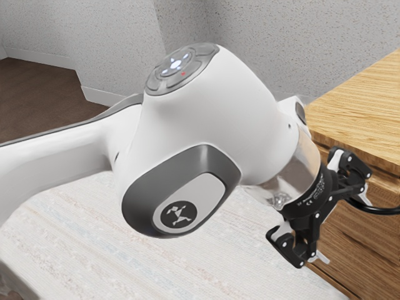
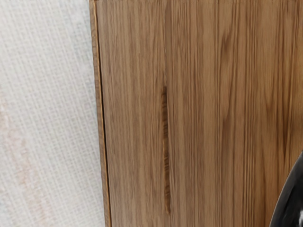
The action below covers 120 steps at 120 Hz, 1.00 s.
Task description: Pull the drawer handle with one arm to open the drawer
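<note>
1. My tool (image 1: 299,249) hangs just beside the wooden drawer (image 1: 365,228) front; whether it stands apart or together, I cannot tell.
2. The handle (image 2: 165,151) is a slim, curved black bar standing out from that front.
3. Risk: closing off-centre on so thin a grip would likely let it slip as I pull, leaving the drawer unopened.

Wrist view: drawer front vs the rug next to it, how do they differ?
Colour: the drawer front is warm brown wood, while the rug is off-white.
Texture: the drawer front shows long grain lines, the rug a fine woven pattern.
Features: the drawer front carries a slim handle, whereas the rug is plain weave.
Shared: both look flat and meet along one straight edge.
</note>
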Available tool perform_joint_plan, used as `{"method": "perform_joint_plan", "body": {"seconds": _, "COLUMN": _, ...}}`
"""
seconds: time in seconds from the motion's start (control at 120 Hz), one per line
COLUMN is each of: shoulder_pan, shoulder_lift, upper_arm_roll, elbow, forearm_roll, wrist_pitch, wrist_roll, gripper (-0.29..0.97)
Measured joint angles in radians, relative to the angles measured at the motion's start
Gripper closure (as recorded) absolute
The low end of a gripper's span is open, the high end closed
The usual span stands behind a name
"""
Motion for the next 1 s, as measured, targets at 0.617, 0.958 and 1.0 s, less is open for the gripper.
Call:
{"method": "perform_joint_plan", "body": {"seconds": 0.617, "shoulder_pan": -0.015, "shoulder_lift": -0.139, "upper_arm_roll": -0.003, "elbow": -0.155, "forearm_roll": -0.012, "wrist_pitch": 0.069, "wrist_roll": -0.014, "gripper": 0.0}}
{"method": "perform_joint_plan", "body": {"seconds": 0.958, "shoulder_pan": -0.026, "shoulder_lift": -0.24, "upper_arm_roll": -0.006, "elbow": -0.26, "forearm_roll": -0.042, "wrist_pitch": 0.09, "wrist_roll": -0.023, "gripper": 0.0}}
{"method": "perform_joint_plan", "body": {"seconds": 1.0, "shoulder_pan": -0.027, "shoulder_lift": -0.254, "upper_arm_roll": -0.006, "elbow": -0.27, "forearm_roll": -0.048, "wrist_pitch": 0.091, "wrist_roll": -0.024, "gripper": 0.0}}
